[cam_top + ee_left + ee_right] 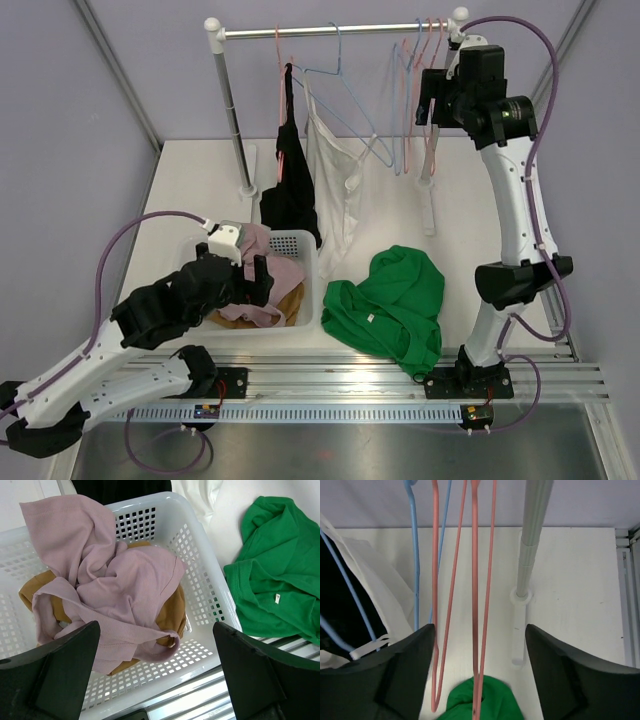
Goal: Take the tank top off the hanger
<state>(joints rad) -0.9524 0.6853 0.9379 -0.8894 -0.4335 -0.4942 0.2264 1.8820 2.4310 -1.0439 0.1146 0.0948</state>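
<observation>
Rack (pixel 340 30) carried a black tank top (pixel 290 185) and a white tank top (pixel 335 175), both on hangers left of centre. A green garment (pixel 395 300) lay loose on the table (pixel 200 180). Left gripper (pixel 155 630) hung released over the basket (pixel 210 580). Right gripper (pixel 477 630) stood released, jaws straddling empty pink hangers (pixel 434 605). Judged risk: a careless pull-back could snag and unhook them.

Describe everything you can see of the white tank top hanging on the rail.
The white tank top hangs limp from a blue hanger on the rail. The fabric looks thin, with narrow straps over the hanger and a creased, twisted body. One side lies against the black garment hanging beside it. Whether the hem reaches the table cannot be told.
</observation>
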